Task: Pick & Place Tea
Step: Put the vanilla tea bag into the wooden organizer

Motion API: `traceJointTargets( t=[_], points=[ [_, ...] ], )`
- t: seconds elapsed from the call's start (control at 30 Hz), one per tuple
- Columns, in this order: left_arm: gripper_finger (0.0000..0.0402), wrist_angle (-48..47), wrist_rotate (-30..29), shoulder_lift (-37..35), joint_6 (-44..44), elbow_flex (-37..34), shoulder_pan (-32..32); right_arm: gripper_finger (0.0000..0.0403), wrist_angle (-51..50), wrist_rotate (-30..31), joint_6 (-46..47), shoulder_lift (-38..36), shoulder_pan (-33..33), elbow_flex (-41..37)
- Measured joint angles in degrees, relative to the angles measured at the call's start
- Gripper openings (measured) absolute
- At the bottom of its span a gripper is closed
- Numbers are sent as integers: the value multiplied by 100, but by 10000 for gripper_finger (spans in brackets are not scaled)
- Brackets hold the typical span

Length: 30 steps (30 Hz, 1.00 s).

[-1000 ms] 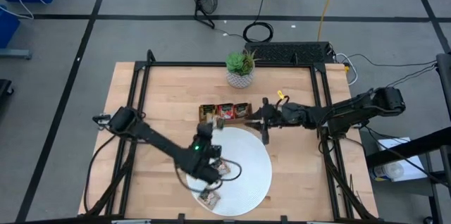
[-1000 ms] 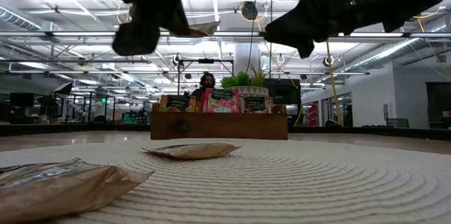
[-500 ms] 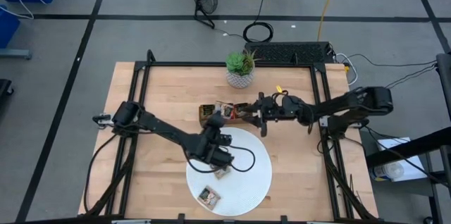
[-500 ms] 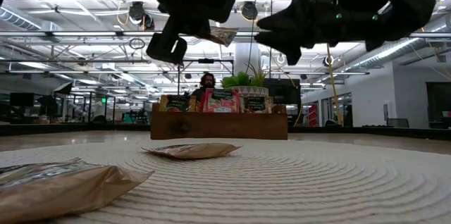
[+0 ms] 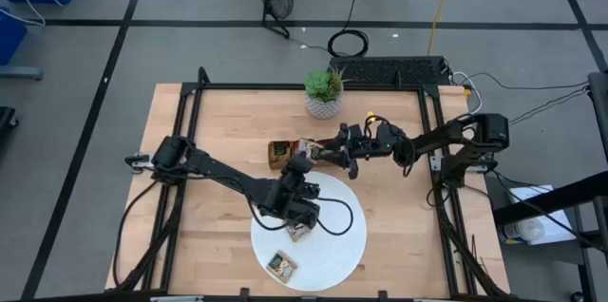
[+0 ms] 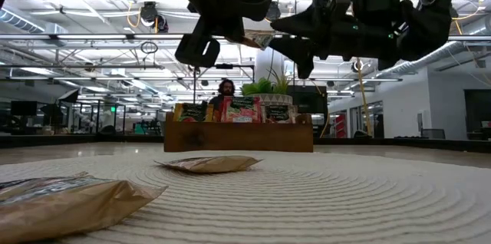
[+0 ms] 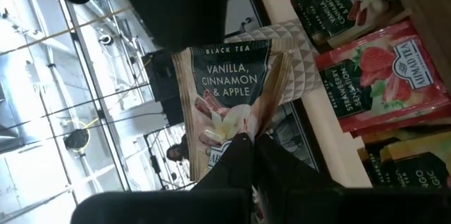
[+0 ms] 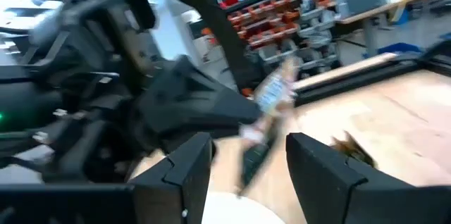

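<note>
A tan and dark green tea sachet [image 7: 225, 83], printed "Vanilla, Cinnamon & Apple", hangs in the air in front of the wooden tray [image 5: 278, 153], with my left gripper [image 5: 300, 165] shut on it. The tray holds edge-packed sachets, a red one [image 7: 366, 83] among them. My right gripper [image 8: 246, 146] is open and level, pointing at the held sachet [image 8: 271, 97] from the table's right, its fingers short of it. Two more sachets [image 5: 281, 264] [image 5: 298, 234] lie flat on the white round plate [image 5: 344, 245]. My left gripper pinches the sachet's lower end [image 7: 243, 127], opposite the "Black Tea" print, between its two fingers [image 7: 236, 157]. The sachet sticks out beyond the fingertips toward the tray, lifted clear of plate and table [image 6: 257, 39].
A potted plant [image 5: 323, 91] stands behind the tray near the table's far edge. Black frame rails [image 5: 190, 131] run along the table's left and right sides. In the low view a person [image 6: 225, 90] shows far behind the tray.
My left gripper has carried the sachet from over the plate's far left edge toward the tray at the far side, rolling its wrist on the way. My right gripper has come toward the table's left and far side, close to the held sachet.
</note>
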Motion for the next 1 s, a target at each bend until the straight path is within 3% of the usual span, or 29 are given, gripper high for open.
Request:
traceJointTargets(
  t=[0.33,0.43,0.57,0.7,0.83,1.0],
  points=[
    [6,360,111,0,294,4,83,151,-21,-97,-79,85,3,144],
    [5,366,160,-1,289,4,82,111,-42,-7,-165,85,3,144],
    [10,639,371,-2,224,4,117,16,-93,93,-600,85,3,146],
    [15,1019,670,-7,203,3,146,2,-181,200,-851,81,7,146],
    [16,1086,1138,-110,-827,1,122,1,-471,157,-1053,-105,-11,137],
    [36,204,2606,-748,-2709,4,33,0,-1394,563,-1511,-646,-19,139]
  ],
)
